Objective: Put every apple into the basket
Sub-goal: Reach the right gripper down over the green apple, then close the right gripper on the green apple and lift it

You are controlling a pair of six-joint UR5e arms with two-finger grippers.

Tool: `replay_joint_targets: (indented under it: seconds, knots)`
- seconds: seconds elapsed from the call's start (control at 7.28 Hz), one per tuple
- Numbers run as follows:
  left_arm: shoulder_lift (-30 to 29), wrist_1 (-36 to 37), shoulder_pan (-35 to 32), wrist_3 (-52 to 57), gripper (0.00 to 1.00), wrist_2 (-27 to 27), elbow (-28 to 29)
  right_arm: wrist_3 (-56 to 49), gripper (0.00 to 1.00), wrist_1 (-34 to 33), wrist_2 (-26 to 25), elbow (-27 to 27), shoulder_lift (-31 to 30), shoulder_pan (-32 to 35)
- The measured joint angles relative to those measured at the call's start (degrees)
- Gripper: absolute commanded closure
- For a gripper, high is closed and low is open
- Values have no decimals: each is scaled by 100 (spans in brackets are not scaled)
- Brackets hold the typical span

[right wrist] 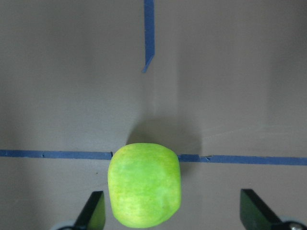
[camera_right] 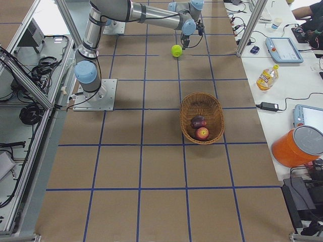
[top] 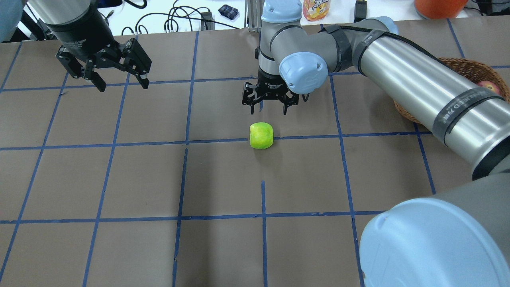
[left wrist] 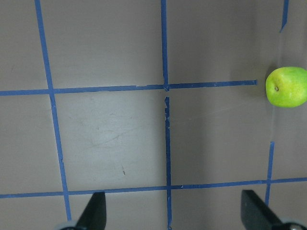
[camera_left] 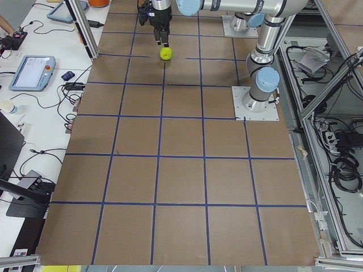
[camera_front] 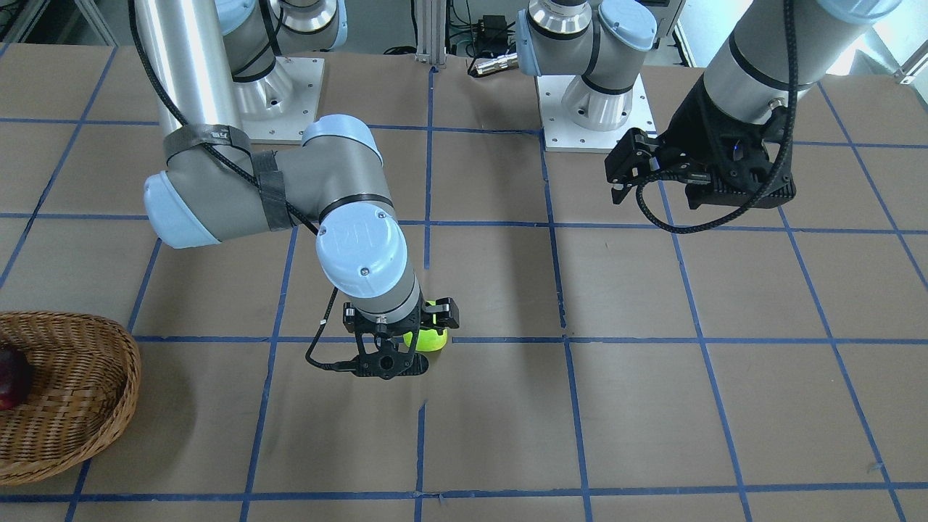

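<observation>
The green apple [top: 261, 135] sits on the desk [top: 119, 179], on a blue tape line near the middle. The right end effector [top: 269, 108] hangs directly over it with its fingers spread wide and nothing gripped. In the right wrist view the apple lies low between the two fingertips, just beside the one on that view's left and well apart from the other.

The left end effector [top: 122, 84] is also released and empty. It hovers well away from the apple, which shows at the far edge of its wrist view.

The basket [camera_right: 202, 94] stands on the robot's right side of the desk. It holds a dark red apple [camera_right: 198, 121] and a brighter red apple [camera_right: 202, 133], which touch each other.
</observation>
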Motion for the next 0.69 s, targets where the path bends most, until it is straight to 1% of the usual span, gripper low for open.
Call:
replay_joint_targets:
  seconds: [0.69]
  knots:
    - [95,12,-30,-18,0,-57,17,221,0,-140,1,110,337,213]
